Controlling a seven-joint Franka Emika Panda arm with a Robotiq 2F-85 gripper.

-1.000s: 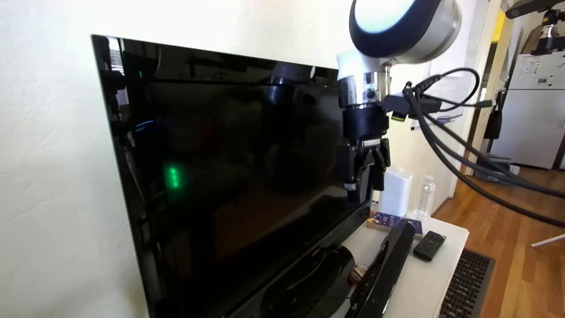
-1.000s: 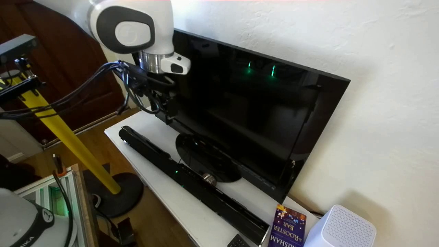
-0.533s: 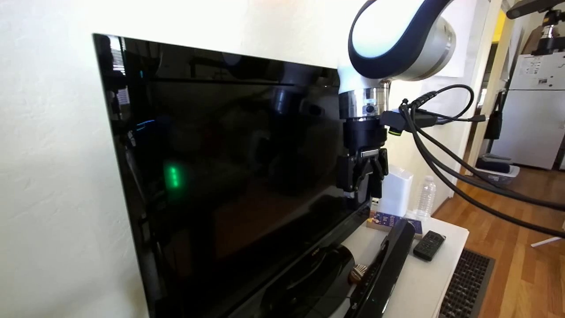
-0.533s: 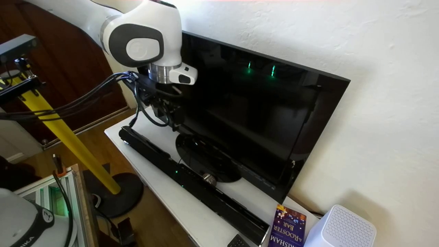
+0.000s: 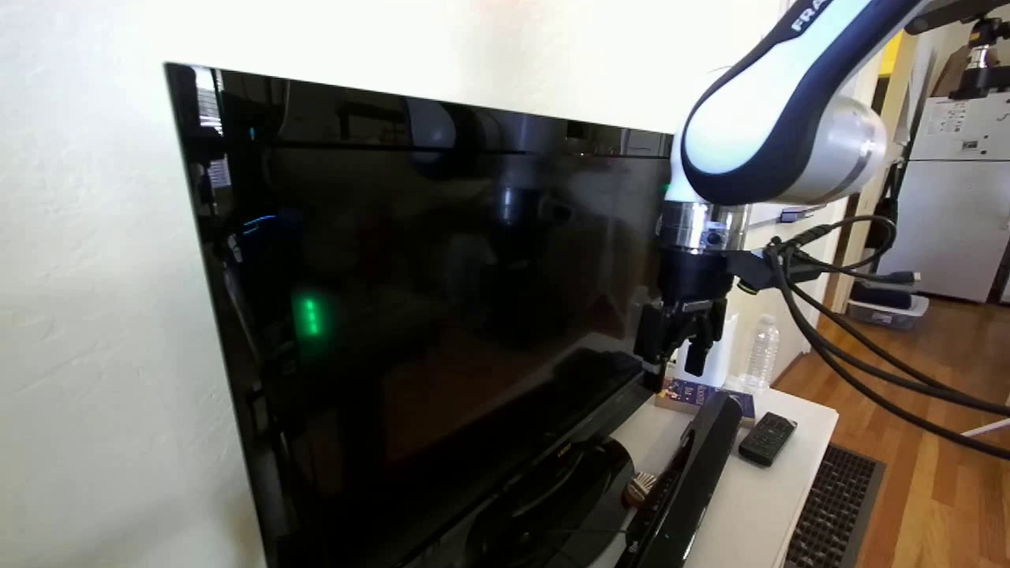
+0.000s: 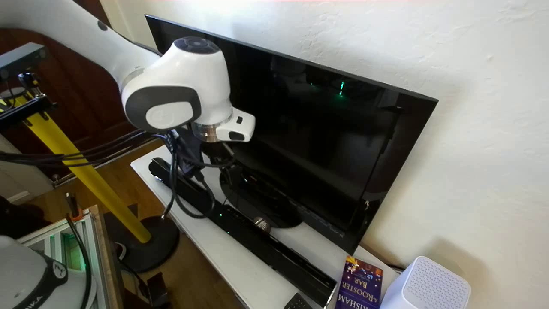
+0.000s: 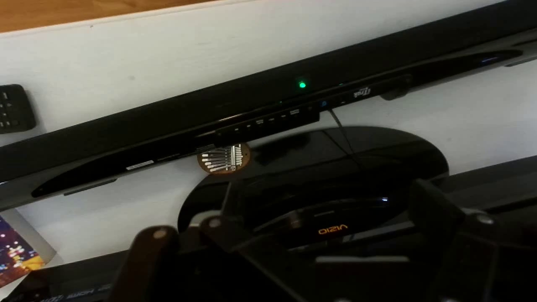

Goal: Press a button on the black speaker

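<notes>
Tool (image 5: 675, 373) | jaws parted, holding nothing | hovers apart from black speaker (image 7: 251, 102)

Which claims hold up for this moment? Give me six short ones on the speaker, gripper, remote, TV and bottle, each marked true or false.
1. A green light glows on the black speaker. True.
2. The gripper is shut and pressing down on the speaker. False: the gripper is open and held clear of it.
3. The speaker's button strip runs along the side nearer the TV. True.
4. The gripper holds the remote. False: the remote lies on the white table.
5. The TV shows a bright picture. False: the TV is dark.
6. A clear bottle stands upright in an exterior view. True.
</notes>
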